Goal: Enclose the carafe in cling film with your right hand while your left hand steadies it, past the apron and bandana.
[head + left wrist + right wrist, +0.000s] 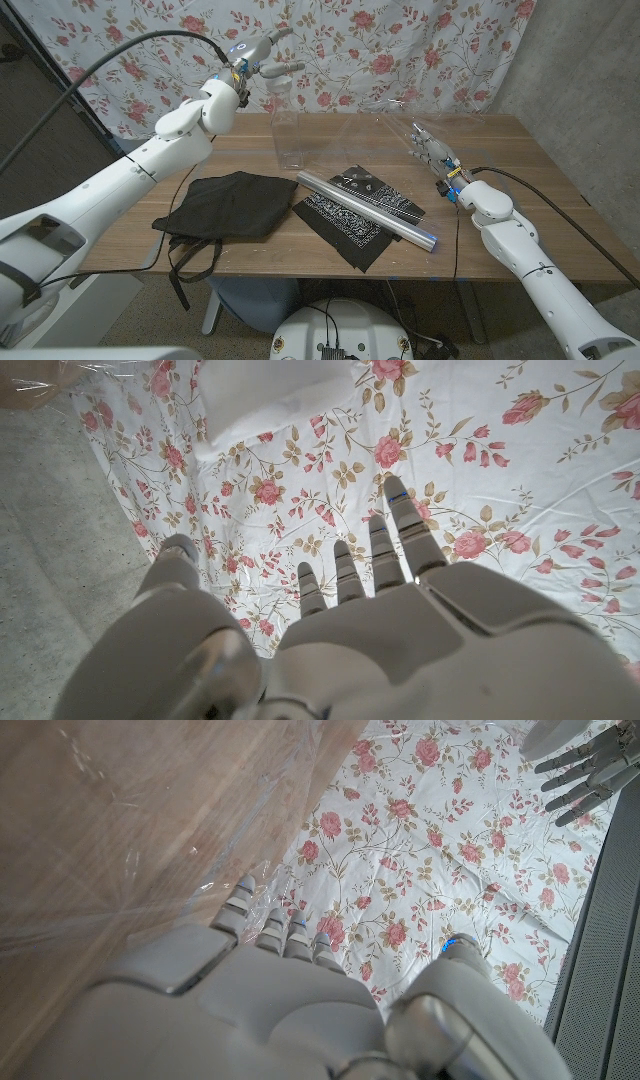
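The clear glass carafe stands upright at the table's back middle. My left hand hangs in the air above and just left of it, fingers spread, holding nothing; its back faces up. The cling film roll lies diagonally across the black patterned bandana. A lifted sheet of cling film runs from the roll up to my right hand, whose open fingers touch its wrinkled edge. The black apron lies left of the bandana.
A floral curtain hangs close behind the table's far edge. Bare wood shows on the right side of the table. My left hand also appears in the right wrist view, before the curtain.
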Controlling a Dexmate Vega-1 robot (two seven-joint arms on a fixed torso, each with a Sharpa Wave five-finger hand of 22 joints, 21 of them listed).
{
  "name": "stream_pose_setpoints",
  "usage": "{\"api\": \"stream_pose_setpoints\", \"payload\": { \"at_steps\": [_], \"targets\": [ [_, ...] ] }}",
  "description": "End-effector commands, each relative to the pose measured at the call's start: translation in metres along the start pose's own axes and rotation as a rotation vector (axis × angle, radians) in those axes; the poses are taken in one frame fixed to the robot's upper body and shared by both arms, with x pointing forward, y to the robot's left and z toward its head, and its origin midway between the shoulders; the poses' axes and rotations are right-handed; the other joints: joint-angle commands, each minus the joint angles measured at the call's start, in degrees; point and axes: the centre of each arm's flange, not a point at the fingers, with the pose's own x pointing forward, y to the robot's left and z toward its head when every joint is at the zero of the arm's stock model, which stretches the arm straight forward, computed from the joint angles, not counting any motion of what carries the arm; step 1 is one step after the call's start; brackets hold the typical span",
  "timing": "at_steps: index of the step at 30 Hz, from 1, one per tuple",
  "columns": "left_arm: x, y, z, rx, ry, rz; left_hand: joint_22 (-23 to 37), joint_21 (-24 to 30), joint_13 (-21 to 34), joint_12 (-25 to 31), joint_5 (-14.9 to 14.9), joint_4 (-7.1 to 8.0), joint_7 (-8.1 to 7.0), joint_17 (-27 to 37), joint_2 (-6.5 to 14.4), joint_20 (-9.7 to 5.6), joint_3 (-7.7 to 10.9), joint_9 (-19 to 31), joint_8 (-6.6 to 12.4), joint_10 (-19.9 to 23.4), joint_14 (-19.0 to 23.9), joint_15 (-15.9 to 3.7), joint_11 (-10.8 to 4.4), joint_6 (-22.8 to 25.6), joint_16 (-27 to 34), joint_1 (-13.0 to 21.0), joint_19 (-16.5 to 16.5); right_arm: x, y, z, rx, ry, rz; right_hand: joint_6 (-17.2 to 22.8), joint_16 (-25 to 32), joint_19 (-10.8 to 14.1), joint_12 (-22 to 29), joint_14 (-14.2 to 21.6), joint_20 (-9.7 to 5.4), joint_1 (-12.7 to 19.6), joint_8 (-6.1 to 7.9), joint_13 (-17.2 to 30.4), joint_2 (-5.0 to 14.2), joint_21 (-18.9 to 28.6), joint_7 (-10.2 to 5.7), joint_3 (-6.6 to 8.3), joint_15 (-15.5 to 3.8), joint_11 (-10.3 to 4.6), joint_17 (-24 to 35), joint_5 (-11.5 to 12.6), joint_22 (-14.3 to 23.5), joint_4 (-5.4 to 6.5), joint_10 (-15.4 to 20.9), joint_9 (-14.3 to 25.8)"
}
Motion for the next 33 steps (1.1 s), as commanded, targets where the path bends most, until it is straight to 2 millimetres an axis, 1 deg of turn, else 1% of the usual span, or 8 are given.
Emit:
{"api": "stream_pose_setpoints", "payload": {
  "at_steps": [1,11,12,14,21,22,25,33],
  "targets": [
    [0.0077,0.0029,0.0038,0.047,0.001,-0.114,0.1,-0.2,0.3,-0.6,0.3,0.07,-0.08,0.2,-0.2,-0.01,-0.16,0.1,-0.29,-1.6,-0.2,0.34,-0.03,-1.2,-0.3,1.0,0.3,0.0022,-0.0036,-0.0017,0.0,0.006,-0.003,0.0,0.3,-0.4,0.0,-0.5,0.05,0.1,0.42,0.2,0.75,0.3,0.07,0.28,-0.3,-0.15,0.0,-0.2,0.1,-0.28,-0.1,0.2],
    [0.0099,0.0065,0.0089,0.112,-0.022,-0.16,0.0,-0.7,0.4,-1.3,0.3,-0.09,-0.05,0.2,0.1,0.07,0.15,0.2,-0.64,-4.4,-3.4,1.67,1.04,-4.3,-1.0,4.0,0.6,0.0032,-0.0046,-0.0024,0.002,0.002,-0.002,0.0,0.3,-0.4,0.0,-0.5,0.04,0.2,0.43,0.2,0.92,0.4,-0.29,0.32,-0.34,-1.26,0.0,-0.2,0.1,-0.36,0.0,0.2],
    [0.01,0.0069,0.0089,0.111,-0.022,-0.17,-0.1,-1.2,0.4,-0.9,0.2,0.12,0.3,0.2,0.2,0.08,0.04,0.3,0.35,-3.8,-3.5,1.68,0.62,-2.3,-0.7,4.4,0.0,0.0033,-0.0045,-0.0022,0.003,0.003,-0.003,0.0,0.3,-0.4,0.0,-0.6,0.04,0.2,0.42,0.2,0.94,0.4,-0.3,0.33,-0.36,-1.26,0.0,-0.2,0.2,-0.37,0.0,0.2],
    [0.0105,0.007,0.0088,0.109,-0.023,-0.176,-0.1,-1.5,0.5,-0.7,0.1,0.3,0.77,0.2,0.2,0.08,-0.14,0.4,0.87,-3.5,-3.4,1.75,0.67,-0.9,-0.5,4.5,-0.3,0.0034,-0.0043,-0.0021,0.003,0.001,-0.002,0.1,0.3,-0.4,0.0,-0.6,0.03,0.2,0.43,0.2,0.96,0.4,-0.36,0.34,-0.38,-1.25,0.0,-0.2,0.2,-0.39,0.0,0.2],
    [0.012,0.0101,0.0087,0.133,-0.038,-0.214,0.0,-1.8,0.5,-0.5,0.1,0.46,0.63,0.1,0.1,0.07,-0.45,0.5,-0.06,-3.4,-3.5,1.77,0.79,-3.1,-0.4,4.8,-0.4,0.0017,-0.005,-0.0012,-0.003,0.002,-0.004,0.1,0.3,-0.3,0.0,-0.6,0.02,0.3,0.44,0.2,1.04,0.4,-0.48,0.38,-0.34,-1.33,-0.1,-0.2,0.2,-0.45,0.0,0.2],
    [0.0123,0.0107,0.0088,0.141,-0.04,-0.224,0.0,-1.9,0.5,-0.5,0.1,0.48,0.8,0.1,0.1,0.07,-0.51,0.5,-0.22,-3.5,-3.5,1.77,0.83,-3.5,-0.4,4.8,-0.4,0.0014,-0.0053,-0.001,-0.005,0.004,-0.004,0.1,0.3,-0.3,0.0,-0.6,0.02,0.3,0.44,0.2,1.04,0.4,-0.47,0.38,-0.32,-1.33,-0.1,-0.2,0.2,-0.46,0.0,0.2],
    [0.0129,0.0117,0.0086,0.149,-0.039,-0.241,0.0,-2.1,0.6,-0.4,-0.1,0.97,3.32,0.2,-0.3,0.08,-1.22,0.5,-0.64,-3.5,-3.6,1.77,1.06,-5.4,-0.3,4.1,-0.4,0.0,-0.0067,0.0001,-0.01,0.008,-0.002,0.1,0.3,-0.3,0.0,-0.6,0.03,0.3,0.43,0.2,1.04,0.4,-0.46,0.37,-0.38,-1.4,-0.1,-0.2,0.2,-0.49,0.0,0.2],
    [0.0176,0.0105,0.0062,0.181,-0.039,-0.326,0.1,-2.1,0.6,-0.5,0.0,1.12,4.26,0.2,-0.1,0.05,-1.43,0.5,-0.77,-4.0,-4.1,1.85,1.92,-6.8,-0.5,4.0,-0.1,-0.0032,-0.0135,0.0044,-0.027,0.011,-0.01,-0.3,0.3,-0.4,0.0,-0.6,0.05,0.3,0.25,0.2,1.06,0.4,-0.54,0.37,-0.43,-1.41,-0.1,-0.2,0.2,-0.55,0.0,0.2]
  ]
}}
